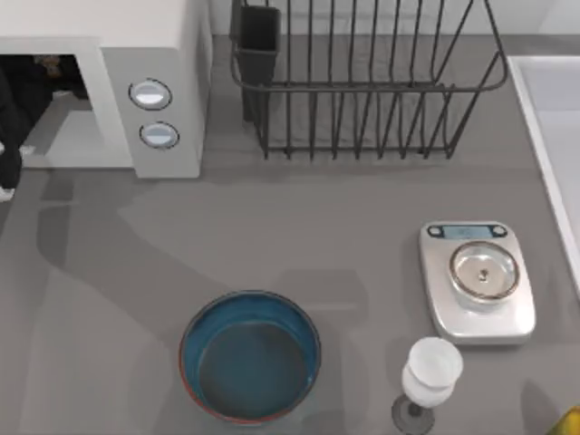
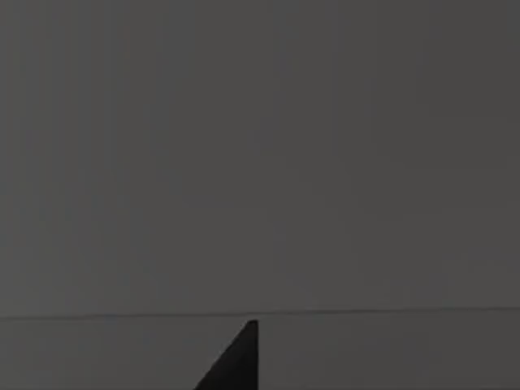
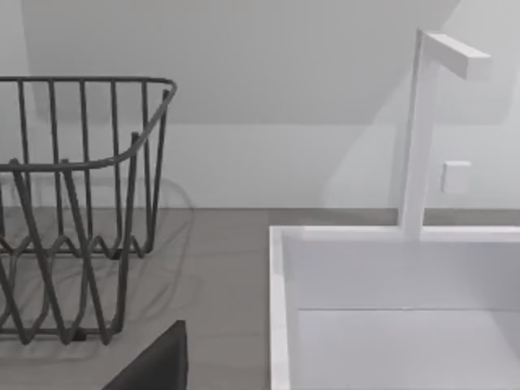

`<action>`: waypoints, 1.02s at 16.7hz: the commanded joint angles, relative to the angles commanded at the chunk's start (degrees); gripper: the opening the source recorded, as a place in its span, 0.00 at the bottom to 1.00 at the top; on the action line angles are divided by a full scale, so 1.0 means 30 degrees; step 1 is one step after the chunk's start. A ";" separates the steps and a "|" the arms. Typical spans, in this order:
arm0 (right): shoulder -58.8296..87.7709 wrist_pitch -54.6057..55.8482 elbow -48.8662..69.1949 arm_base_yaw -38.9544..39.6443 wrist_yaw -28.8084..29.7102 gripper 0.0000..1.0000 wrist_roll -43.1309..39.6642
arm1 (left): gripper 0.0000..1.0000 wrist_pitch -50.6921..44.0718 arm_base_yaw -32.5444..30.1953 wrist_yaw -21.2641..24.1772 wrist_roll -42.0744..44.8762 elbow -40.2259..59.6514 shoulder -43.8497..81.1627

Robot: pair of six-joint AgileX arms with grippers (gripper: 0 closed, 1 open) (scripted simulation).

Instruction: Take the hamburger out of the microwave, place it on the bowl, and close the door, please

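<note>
The microwave [image 1: 136, 36] stands at the table's far left, its two knobs [image 1: 150, 94] facing the front and its cavity [image 1: 68, 136] open toward the front. My left arm [image 1: 13, 109] comes in from the left edge and reaches into that dark cavity. The hamburger is hidden in there, and the door is out of view. The left wrist view is dark, with one black fingertip [image 2: 242, 361] at its edge. The blue bowl [image 1: 249, 355] with its reddish rim sits empty near the front, left of centre. Only one fingertip [image 3: 158, 366] of my right gripper is visible.
A black wire dish rack [image 1: 362, 82] stands at the back, right of the microwave. A silver scale [image 1: 478, 281] and a white wine glass [image 1: 431, 370] sit at the front right. A white sink [image 1: 553, 136] runs along the right edge, its tap [image 3: 418, 130] upright. A yellow object [image 1: 571, 424] lies in the front right corner.
</note>
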 joint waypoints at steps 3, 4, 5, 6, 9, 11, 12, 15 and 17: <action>0.0000 0.0000 0.0000 0.0000 0.0000 1.00 0.0000 | 0.00 0.2661 0.0077 0.0724 -0.0391 -0.4358 -0.1800; 0.0000 0.0000 0.0000 0.0000 0.0000 1.00 0.0000 | 0.00 0.3427 0.0191 0.0817 -0.0334 -0.5725 -0.2321; 0.0000 0.0000 0.0000 0.0000 0.0000 1.00 0.0000 | 0.00 0.4098 0.0351 0.0825 -0.0173 -0.7011 -0.2780; 0.0000 0.0000 0.0000 0.0000 0.0000 1.00 0.0000 | 0.00 0.4677 0.0547 0.0761 0.0073 -0.8222 -0.3175; 0.0000 0.0000 0.0000 0.0000 0.0000 1.00 0.0000 | 0.00 0.5829 0.1276 0.0227 0.1174 -1.1216 -0.3950; 0.0000 0.0000 0.0000 0.0000 0.0000 1.00 0.0000 | 0.00 0.6179 0.1833 -0.0279 0.1999 -1.2440 -0.4258; 0.0000 0.0000 0.0000 0.0000 0.0000 1.00 0.0000 | 0.00 0.6281 0.2113 -0.0521 0.2363 -1.2798 -0.4390; 0.0000 0.0000 0.0000 0.0000 0.0000 1.00 0.0000 | 0.00 0.6394 0.2560 -0.0872 0.2863 -1.3048 -0.4614; 0.0000 0.0000 0.0000 0.0000 0.0000 1.00 0.0000 | 0.00 0.6394 0.2560 -0.0872 0.2863 -1.3048 -0.4614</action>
